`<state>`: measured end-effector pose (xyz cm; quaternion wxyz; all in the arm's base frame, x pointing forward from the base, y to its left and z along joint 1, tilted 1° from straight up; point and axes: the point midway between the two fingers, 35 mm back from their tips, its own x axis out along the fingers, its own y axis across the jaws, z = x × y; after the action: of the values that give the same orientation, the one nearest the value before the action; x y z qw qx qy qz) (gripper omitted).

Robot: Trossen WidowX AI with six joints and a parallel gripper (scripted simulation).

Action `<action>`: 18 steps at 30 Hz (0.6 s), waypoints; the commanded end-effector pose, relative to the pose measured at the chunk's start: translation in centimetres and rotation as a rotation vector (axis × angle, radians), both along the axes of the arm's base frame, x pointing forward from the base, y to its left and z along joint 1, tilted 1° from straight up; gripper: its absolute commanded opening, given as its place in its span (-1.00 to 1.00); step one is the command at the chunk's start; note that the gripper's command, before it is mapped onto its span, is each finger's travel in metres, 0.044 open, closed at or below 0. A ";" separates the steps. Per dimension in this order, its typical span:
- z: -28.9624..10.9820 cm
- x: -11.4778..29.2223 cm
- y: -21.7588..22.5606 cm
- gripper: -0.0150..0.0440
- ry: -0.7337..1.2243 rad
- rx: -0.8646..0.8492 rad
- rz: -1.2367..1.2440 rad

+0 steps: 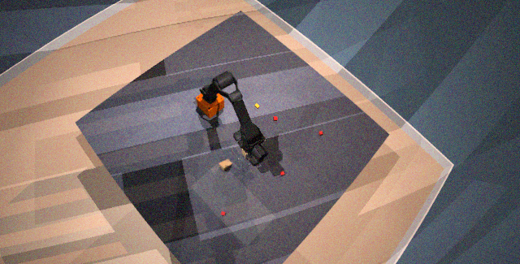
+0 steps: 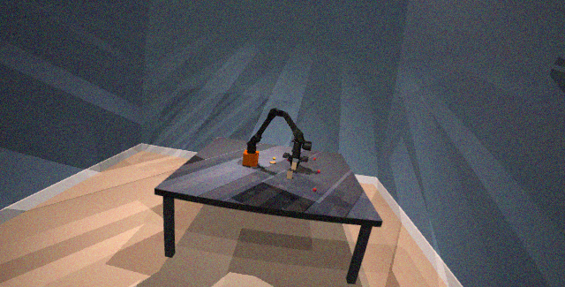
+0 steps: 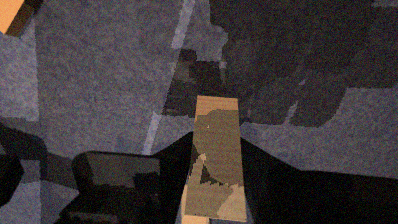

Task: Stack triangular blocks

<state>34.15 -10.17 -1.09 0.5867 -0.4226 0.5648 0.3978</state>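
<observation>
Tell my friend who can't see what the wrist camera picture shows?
The gripper is shut on a tan triangular block, which runs up the middle of the picture between two dark fingers. Below it lies the dark grey table, crossed by shadows and a pale stripe.

1. The arm (image 1: 243,114) is matte black all over, built of slim links with rounded joint housings.
2. Its base (image 1: 210,104) is a bright orange box.
3. The jaws are black, blocky and flat-sided.
4. Any cables, screws or markings are too small to tell.
</observation>
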 end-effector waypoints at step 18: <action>-2.5 0.0 0.0 -0.49 0.001 0.001 -0.019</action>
<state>34.35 -10.23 -3.11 0.5913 -0.4211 0.5654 0.3917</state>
